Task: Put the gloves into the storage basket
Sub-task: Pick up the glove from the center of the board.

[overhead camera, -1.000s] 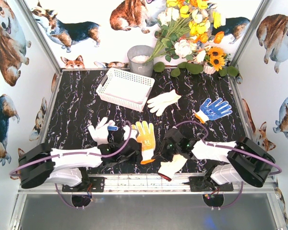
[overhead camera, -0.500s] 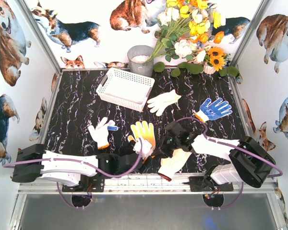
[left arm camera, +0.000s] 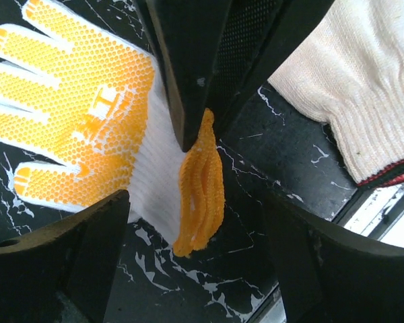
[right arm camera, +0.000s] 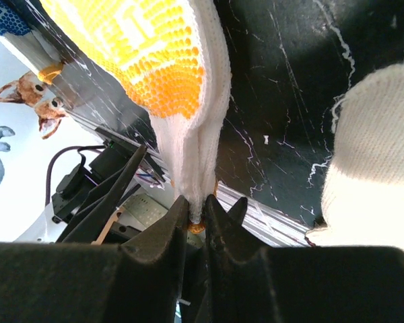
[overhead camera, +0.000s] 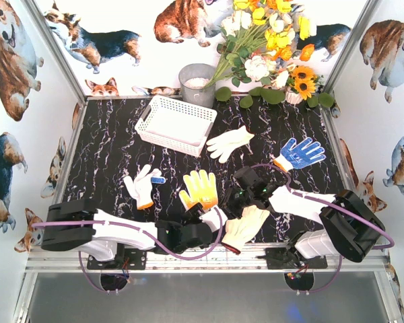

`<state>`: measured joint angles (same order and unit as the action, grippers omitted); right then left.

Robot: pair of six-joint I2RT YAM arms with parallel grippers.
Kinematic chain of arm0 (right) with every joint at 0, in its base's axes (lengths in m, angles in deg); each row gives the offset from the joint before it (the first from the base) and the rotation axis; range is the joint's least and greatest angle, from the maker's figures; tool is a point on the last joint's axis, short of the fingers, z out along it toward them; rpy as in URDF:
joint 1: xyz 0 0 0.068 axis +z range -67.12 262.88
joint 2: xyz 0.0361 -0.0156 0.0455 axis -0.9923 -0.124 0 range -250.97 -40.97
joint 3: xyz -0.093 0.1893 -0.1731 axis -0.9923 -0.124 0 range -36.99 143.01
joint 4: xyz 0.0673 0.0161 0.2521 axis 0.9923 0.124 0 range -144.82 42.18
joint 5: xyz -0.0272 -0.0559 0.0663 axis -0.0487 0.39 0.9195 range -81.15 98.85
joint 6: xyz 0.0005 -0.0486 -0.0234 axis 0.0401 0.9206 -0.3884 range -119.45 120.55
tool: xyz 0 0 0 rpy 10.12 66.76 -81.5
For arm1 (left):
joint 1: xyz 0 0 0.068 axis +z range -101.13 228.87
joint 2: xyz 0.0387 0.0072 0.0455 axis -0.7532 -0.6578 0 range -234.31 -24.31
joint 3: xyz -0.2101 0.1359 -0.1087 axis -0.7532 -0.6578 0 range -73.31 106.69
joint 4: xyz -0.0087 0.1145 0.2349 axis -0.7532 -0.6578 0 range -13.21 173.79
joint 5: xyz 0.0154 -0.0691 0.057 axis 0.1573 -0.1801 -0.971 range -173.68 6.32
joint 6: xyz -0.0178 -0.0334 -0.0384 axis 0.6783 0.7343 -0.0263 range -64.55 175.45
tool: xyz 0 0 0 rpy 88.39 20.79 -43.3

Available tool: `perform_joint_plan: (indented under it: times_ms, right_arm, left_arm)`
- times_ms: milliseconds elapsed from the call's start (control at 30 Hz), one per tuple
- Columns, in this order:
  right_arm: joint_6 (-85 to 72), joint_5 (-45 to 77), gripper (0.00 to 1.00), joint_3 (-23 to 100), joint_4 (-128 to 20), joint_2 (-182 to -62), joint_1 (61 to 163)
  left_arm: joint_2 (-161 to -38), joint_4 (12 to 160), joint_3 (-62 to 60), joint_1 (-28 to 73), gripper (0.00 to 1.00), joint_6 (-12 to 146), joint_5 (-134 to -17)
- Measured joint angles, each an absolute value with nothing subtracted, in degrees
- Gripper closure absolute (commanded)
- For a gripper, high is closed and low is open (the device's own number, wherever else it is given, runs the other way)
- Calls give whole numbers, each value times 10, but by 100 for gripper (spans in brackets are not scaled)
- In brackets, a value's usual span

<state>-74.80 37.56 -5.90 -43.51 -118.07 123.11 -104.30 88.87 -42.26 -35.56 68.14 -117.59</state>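
Note:
The orange-palmed glove lies palm up near the front middle of the table. My right gripper is shut on its white cuff, with the orange trim bunched at the jaws. My left gripper is open at that cuff, its jaws apart with the orange trim between them. A white glove with red trim lies beside them. A white glove, another white glove and a blue-dotted glove lie further back. The white storage basket holds nothing.
A grey metal bucket and a bunch of flowers stand behind the basket at the back wall. The table's metal front edge is right behind both grippers. The red-trimmed glove also shows in the left wrist view.
My left arm has swung right along the front edge, to the cuff of the orange-palmed glove. My right gripper has closed on that glove's cuff, and the glove has shifted slightly left.

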Motion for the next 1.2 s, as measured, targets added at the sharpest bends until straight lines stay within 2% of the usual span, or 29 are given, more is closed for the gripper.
perform_joint_plan:
  times_ms: [133,300,500,533,567,700,933,1200]
  right_arm:
    - [-750,381,98,-59,-440,-1182,1229]
    - [-755,388,98,-59,-444,-1182,1225]
    - [-761,391,94,-59,-448,-1182,1221]
    - [-761,391,92,-59,-448,-1182,1221]
    - [-761,391,85,-59,-448,-1182,1220]
    - [-759,386,56,-59,-447,-1167,1213]
    - [-750,364,31,-74,-443,-1074,1184]
    - [-743,344,24,-84,-438,-1038,1169]
  left_arm:
    - [-1079,906,-421,-356,35,671,-1185]
    - [-1097,926,-421,-356,55,664,-1204]
    - [-1112,939,-420,-356,91,654,-1212]
    - [-1113,938,-418,-356,96,654,-1214]
    - [-1113,935,-416,-356,100,654,-1217]
    - [-1112,925,-406,-356,100,662,-1228]
    - [-1079,909,-404,-356,100,703,-1237]
    - [-1043,893,-404,-355,100,733,-1237]
